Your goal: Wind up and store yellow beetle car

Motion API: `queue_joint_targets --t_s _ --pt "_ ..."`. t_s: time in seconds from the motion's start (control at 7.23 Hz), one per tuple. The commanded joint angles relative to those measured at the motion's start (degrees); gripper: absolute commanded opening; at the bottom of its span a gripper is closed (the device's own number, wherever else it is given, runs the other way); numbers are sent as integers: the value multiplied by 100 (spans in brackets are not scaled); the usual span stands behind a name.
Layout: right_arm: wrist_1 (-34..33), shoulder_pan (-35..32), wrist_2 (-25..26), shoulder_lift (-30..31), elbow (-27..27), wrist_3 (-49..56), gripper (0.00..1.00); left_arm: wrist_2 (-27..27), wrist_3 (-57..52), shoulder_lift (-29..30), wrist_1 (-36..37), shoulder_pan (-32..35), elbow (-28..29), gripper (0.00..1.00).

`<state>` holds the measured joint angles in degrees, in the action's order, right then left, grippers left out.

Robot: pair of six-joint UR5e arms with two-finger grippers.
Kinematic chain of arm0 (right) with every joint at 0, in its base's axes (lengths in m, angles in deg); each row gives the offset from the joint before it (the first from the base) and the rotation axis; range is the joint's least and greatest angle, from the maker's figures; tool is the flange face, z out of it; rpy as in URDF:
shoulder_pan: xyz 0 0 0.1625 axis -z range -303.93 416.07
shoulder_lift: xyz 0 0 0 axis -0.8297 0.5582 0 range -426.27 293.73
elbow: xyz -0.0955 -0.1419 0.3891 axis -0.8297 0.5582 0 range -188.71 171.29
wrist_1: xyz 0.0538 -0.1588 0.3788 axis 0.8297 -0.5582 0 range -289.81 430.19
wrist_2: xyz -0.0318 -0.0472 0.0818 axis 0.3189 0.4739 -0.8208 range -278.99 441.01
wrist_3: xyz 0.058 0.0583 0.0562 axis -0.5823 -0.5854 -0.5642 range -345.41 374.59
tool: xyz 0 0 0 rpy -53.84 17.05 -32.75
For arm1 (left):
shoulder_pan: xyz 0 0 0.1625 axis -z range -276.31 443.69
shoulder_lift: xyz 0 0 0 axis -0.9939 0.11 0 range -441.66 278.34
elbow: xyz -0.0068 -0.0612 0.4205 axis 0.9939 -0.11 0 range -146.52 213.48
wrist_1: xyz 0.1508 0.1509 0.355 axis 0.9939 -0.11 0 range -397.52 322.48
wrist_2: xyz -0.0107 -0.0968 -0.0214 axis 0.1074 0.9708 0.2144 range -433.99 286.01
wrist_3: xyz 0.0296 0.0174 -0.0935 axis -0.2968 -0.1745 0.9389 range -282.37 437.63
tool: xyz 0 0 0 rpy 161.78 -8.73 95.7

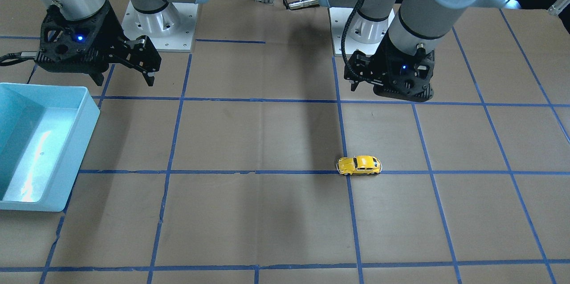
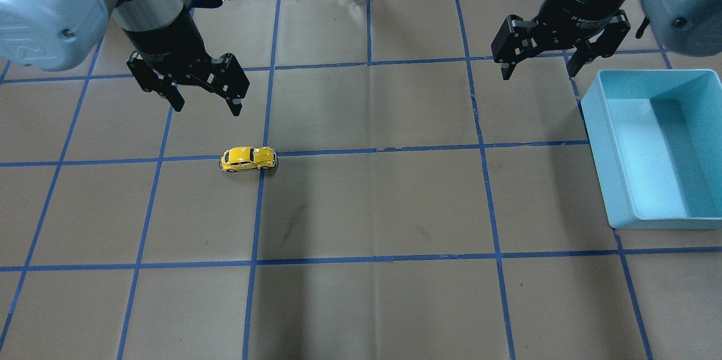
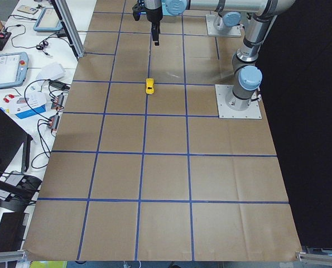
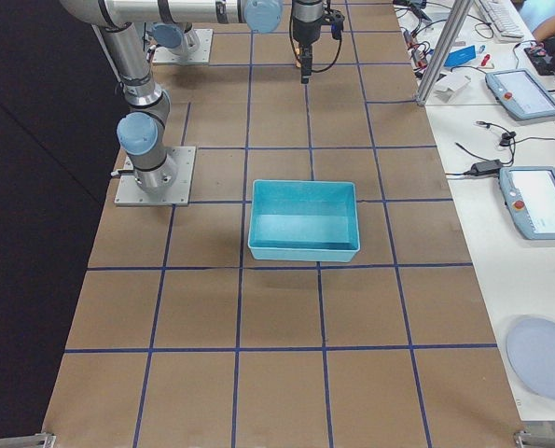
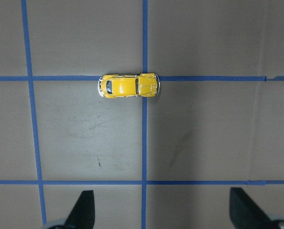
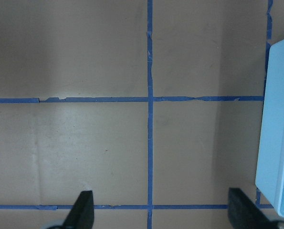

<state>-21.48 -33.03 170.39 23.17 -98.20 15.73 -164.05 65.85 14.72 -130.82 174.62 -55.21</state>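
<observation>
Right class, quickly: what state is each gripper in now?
Left gripper: open, holding nothing.
Right gripper: open, holding nothing.

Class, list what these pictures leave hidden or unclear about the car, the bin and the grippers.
- yellow beetle car: underside hidden by its own body, every view.
- blue bin: front-facing view, cut off by the left edge.
- left gripper: left wrist view, bottom edge cuts off all but fingertips.

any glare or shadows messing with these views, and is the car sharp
Front-facing view: white glare on the blue bin floor, a broad soft shadow band down the table beside the yellow beetle car. Left wrist view: car sharp, evenly lit.
</observation>
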Motion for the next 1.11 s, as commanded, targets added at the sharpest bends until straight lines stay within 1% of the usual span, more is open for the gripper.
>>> queue_joint_targets --t_s 0.0,0.14,0.41,0.55,0.69,0.83,0.97 --pt "1 6 0 4 2 0 100 -20 -1042 414 514 -14 -245 100" --pt "1 -3 0 4 -7 0 100 -38 -1750 599 549 -14 -281 100" --pt "1 6 0 4 -7 0 100 -38 -3122 688 935 -49 -473 96" --pt "1 -3 0 4 -7 0 100 -55 -3877 741 1502 -49 -727 96" --pt "1 -3 0 4 -7 0 100 -38 -4363 846 2152 -58 -1060 93" --pt "9 -3 0 4 -7 0 100 -55 -4768 1012 3063 -67 -1420 93" --pt "1 6 0 -5 -7 0 100 -56 -5581 1049 3455 -67 -1658 93"
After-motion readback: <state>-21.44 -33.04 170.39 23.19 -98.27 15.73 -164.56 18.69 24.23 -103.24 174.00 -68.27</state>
